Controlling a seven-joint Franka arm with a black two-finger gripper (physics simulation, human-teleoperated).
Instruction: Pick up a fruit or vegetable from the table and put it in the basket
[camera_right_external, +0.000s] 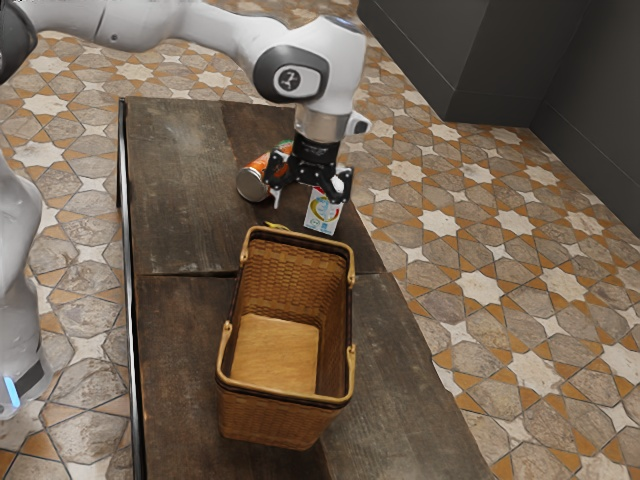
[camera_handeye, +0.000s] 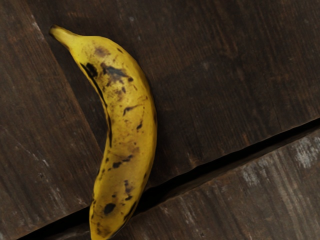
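Over the table's far half, toward its edge at the exterior view's right, the gripper hangs pointing down, its two fingers spread apart. The arm reaches across from the exterior view's upper left and bends down at the wrist. The carton stands under the hand, close to that right edge, and the can lies on its side beside the hand, farther in from the edge. A broad strip of boards runs between the basket and the table's edge at the exterior view's left; the strip on the other side is narrow beside the basket's far end and widens toward the viewer. The banana lies on the table just behind the basket's far rim, which partly hides it in the exterior view. Its long axis runs across the seam between the boards, stem pointing away from the seam, the other end reaching over it, the body bowed to one side.
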